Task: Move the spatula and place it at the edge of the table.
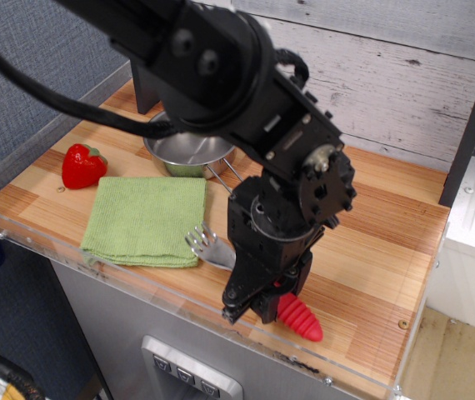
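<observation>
The spatula has a silver pronged head [207,247] and a thick red ribbed handle [299,318]. It lies low over the front part of the wooden table [379,250], close to the clear front rim. My black gripper [254,307] is shut on the spatula's middle, with the head sticking out left and the handle end right. The part between the jaws is hidden by the gripper body.
A green cloth [146,221] lies left of the spatula head. A steel pan [189,154] sits behind, partly hidden by my arm. A red strawberry toy [82,165] is at the left. A black post stands at the back left, a white box at the right.
</observation>
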{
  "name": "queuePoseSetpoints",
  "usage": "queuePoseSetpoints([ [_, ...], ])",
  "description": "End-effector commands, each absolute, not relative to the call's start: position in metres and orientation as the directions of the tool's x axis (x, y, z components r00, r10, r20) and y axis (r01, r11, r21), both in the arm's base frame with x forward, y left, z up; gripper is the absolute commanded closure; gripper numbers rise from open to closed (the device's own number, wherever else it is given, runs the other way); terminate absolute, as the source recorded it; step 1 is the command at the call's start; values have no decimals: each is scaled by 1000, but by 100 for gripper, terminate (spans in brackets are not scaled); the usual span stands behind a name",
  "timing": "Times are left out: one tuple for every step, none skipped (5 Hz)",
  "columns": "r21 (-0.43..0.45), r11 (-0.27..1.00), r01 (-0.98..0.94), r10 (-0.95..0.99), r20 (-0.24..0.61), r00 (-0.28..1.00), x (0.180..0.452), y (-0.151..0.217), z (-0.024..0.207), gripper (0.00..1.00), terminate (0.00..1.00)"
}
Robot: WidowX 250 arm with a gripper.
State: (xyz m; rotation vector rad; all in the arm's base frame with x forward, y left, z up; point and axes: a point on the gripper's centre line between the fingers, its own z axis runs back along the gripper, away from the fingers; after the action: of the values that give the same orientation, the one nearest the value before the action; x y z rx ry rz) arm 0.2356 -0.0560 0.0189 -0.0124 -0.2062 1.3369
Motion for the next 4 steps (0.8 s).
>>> queuePoseSetpoints([
  [-157, 210, -965, 974, 123, 192, 248, -73, 14, 100, 0],
  [-152, 188, -970, 979, 107, 173, 248, -76, 11, 100, 0],
  [-144, 176, -974, 982, 93, 164, 251, -75, 16, 0, 0],
  [-146, 172, -974, 983, 89, 160, 253, -75, 20, 0, 0],
])
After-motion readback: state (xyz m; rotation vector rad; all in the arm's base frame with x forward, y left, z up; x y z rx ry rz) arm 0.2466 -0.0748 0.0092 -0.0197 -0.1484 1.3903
